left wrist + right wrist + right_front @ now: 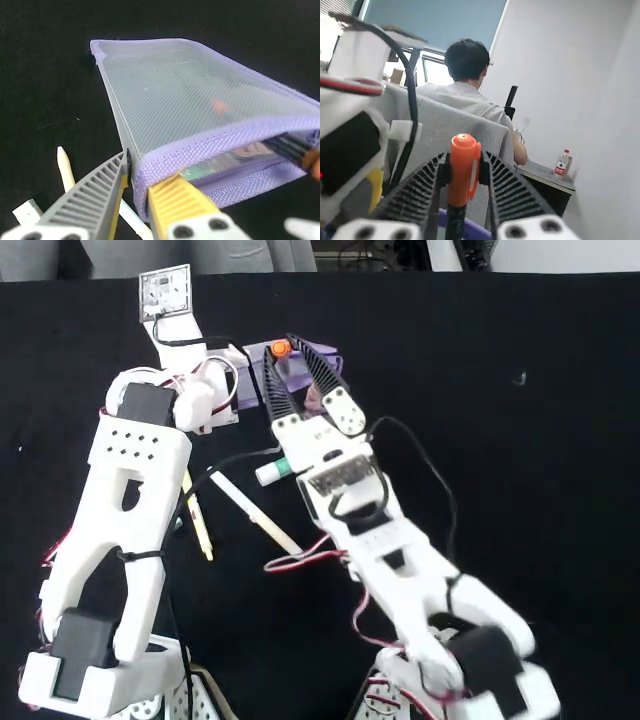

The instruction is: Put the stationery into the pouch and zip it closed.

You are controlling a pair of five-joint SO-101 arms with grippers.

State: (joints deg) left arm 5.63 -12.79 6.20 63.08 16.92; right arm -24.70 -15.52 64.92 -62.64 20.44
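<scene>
Left wrist view puts the left tool (143, 171) at one corner of the purple mesh pouch (200, 100), its grey and yellow fingers closed narrowly on the woven edge beside the zip opening. The pouch is held up by that corner over the black bench (520, 490) at the far side, between the two arms' tips. The right tool (464, 167) is clamped on an orange-capped pen (464, 155), with the cap up and the dark end reaching into the pouch mouth. The main risk, as a judgement, is that the mouth gapes little because only one corner is pinned, so the pen may catch on the zip edge and shove the pouch along instead of going further in. That push could drag the fabric out of the left tool's small pinch. A release made too soon could still drop the pen outside the opening. The loose pieces lie close under both arms, so a low forearm or a hanging cable could sweep them aside. By count there are one pouch, two tools and one pen in a grip. Four pieces lie loose on the bench: a yellow pencil (200, 522), a long white stick (255, 508), a short white tube with a teal end (272, 471) and a small white block. Something coloured shows through the mesh, but how many pieces cannot be told.
</scene>
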